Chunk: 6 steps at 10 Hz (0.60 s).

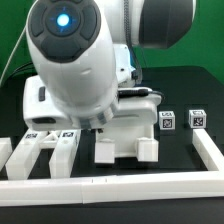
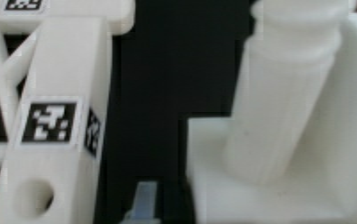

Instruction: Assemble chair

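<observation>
The chair's white parts lie on the black table. Slotted frames with marker tags are at the exterior view's left. A notched block stands in the middle, and two small tagged cubes are to its right. My gripper is low over the gap between frames and block, mostly hidden behind the arm's body in the exterior view. The wrist view shows a tagged slotted frame, a white part with an upright post, and one grey fingertip over the dark gap between them. The other finger does not show.
A long plain white border rail runs along the front and up the exterior view's right side. The large glossy robot body blocks the view of the table's back. A green wall stands behind.
</observation>
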Tool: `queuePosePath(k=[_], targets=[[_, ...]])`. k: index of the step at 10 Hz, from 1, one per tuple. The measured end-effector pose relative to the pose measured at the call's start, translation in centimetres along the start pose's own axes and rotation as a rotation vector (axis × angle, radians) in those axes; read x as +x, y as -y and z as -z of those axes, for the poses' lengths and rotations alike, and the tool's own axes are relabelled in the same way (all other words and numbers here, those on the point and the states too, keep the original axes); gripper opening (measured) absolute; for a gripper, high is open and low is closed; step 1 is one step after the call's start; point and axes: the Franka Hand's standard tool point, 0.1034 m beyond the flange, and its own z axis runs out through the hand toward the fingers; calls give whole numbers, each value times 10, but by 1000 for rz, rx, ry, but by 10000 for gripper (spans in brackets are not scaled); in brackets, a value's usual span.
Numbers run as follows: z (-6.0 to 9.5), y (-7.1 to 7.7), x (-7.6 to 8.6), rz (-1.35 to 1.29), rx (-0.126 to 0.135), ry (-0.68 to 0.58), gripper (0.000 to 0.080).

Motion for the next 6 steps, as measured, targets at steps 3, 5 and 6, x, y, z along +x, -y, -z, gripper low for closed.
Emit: queuePosePath(k=[3,5,6], targets=[[-2,0,1,-36,0,81,37],[-1,0,4,-42,-1,75,37],[-1,0,4,-42,-3,75,37]])
